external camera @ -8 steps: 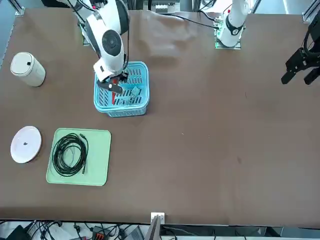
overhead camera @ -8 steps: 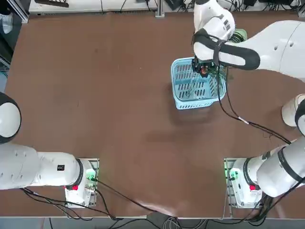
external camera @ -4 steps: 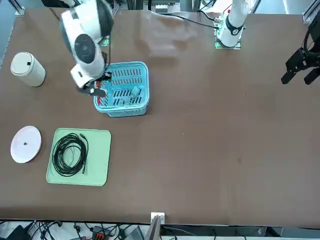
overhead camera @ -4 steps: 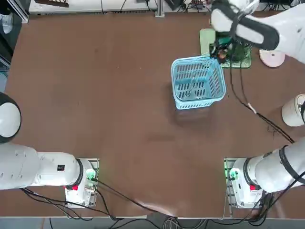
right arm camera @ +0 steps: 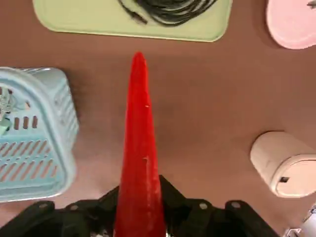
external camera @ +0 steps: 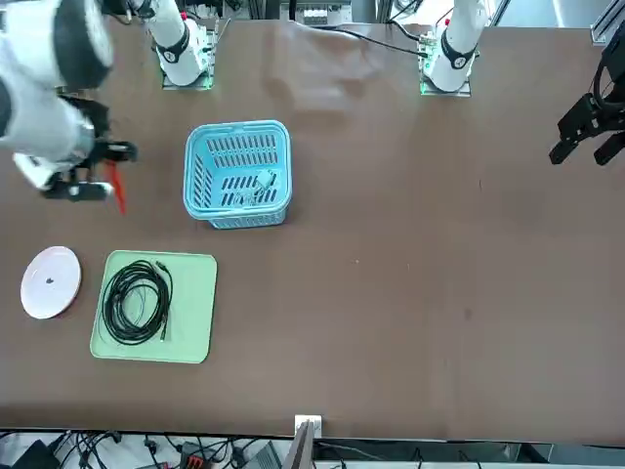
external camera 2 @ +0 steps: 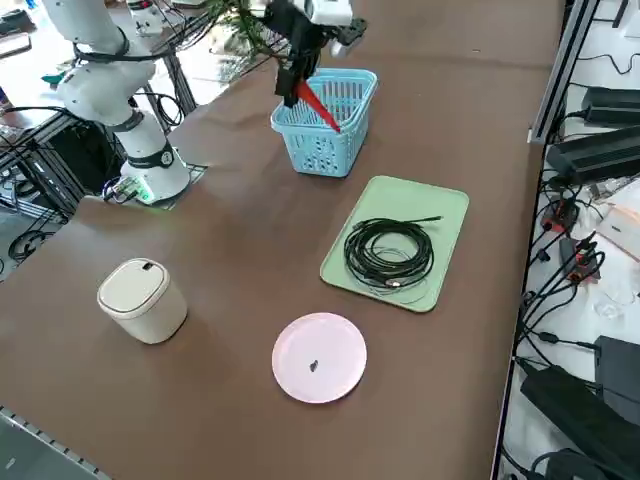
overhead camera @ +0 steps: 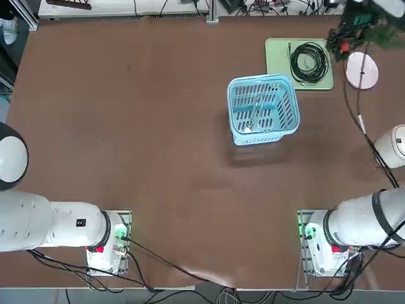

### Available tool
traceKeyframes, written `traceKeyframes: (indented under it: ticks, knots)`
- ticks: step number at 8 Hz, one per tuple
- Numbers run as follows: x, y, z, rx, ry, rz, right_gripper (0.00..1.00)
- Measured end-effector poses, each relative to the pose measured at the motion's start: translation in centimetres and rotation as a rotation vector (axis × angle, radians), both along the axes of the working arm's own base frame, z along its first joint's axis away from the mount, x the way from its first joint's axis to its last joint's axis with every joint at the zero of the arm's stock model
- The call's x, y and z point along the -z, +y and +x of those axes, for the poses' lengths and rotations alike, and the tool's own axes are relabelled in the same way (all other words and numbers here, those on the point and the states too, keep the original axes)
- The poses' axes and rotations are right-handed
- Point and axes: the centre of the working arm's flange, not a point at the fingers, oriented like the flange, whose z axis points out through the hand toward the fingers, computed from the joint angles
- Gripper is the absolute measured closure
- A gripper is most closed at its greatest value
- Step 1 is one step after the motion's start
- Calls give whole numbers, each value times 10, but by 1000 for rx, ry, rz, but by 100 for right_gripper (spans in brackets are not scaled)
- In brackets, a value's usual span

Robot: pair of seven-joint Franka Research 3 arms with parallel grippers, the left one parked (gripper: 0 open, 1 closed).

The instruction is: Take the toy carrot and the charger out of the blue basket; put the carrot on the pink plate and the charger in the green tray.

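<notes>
Right gripper [right arm camera: 140,207]: up in the air over bare table, between the blue basket and the pink plate, its fingers pinching the thick end of the toy carrot.
Toy carrot [right arm camera: 139,143]: clear of the basket, held by the gripper, red tip pointing away from the fingers and down toward the table; its green leaves [external camera 2: 240,22] trail behind the hand.
Blue basket [overhead camera: 262,109]: sits mid-table, just beside the green tray.
Charger [external camera: 262,182]: lying in the basket, a small white block on the slatted bottom with its pale cord next to it.
Green tray [external camera 2: 445,205]: flat on the table, a coiled black cable [external camera 2: 388,254] lying on it.
Pink plate [external camera 2: 320,357]: on the table just beside the tray's short end, only a tiny dark speck at its centre.
White lidded canister [external camera 2: 141,298]: stands on the table near the plate, apart from it.
</notes>
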Motion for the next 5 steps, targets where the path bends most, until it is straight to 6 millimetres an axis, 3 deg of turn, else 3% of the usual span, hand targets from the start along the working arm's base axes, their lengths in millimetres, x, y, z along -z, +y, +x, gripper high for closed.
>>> traceKeyframes:
  ticks: [2,5]
  knots:
    - [14,-65,15,26,-40,17,82]
    - [69,-157,38,3,-116,21,82]
